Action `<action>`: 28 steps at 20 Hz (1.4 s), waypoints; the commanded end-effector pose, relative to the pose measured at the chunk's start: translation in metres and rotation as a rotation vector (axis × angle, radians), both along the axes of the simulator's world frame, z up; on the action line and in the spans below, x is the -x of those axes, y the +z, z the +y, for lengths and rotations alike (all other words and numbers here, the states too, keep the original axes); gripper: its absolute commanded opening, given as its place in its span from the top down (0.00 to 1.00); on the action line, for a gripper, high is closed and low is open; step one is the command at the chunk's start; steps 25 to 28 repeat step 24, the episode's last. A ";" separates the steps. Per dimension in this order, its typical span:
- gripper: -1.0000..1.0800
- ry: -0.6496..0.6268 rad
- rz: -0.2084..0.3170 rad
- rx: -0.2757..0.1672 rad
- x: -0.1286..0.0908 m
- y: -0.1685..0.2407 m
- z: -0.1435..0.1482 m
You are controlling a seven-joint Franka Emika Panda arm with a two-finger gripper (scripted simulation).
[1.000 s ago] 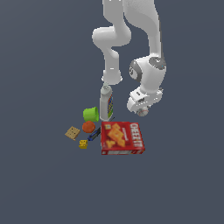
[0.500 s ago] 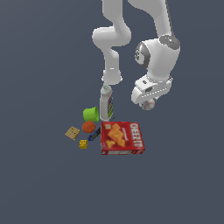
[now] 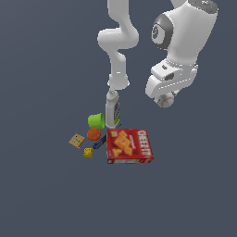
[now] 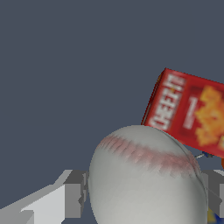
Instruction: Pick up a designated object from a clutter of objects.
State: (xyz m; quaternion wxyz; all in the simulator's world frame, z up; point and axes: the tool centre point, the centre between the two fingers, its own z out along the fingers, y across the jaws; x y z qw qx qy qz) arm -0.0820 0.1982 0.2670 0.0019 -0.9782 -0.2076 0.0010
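We see the gripper (image 3: 166, 99) clamped on the white baseball (image 4: 146, 179), lifted well above the floor; below it, toward the exterior view's left, lies the red cracker box (image 3: 129, 146), with the white bottle (image 3: 112, 109) and green cup (image 3: 96, 121) beyond.

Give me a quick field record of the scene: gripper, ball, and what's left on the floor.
gripper: shut on the baseball, raised well above the clutter
baseball: white, red stitching, between the fingers
cracker box: red, lying flat
white bottle: upright, behind the box
green cup: on its side, beside the bottle
orange fruit: by the cup
yellow die: near tan square
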 end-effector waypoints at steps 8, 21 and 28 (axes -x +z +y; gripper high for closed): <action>1.00 -0.002 -0.002 0.002 -0.024 0.084 0.009; 1.00 -0.003 -0.003 0.003 -0.042 0.132 0.015; 1.00 -0.003 -0.003 0.003 -0.042 0.133 0.016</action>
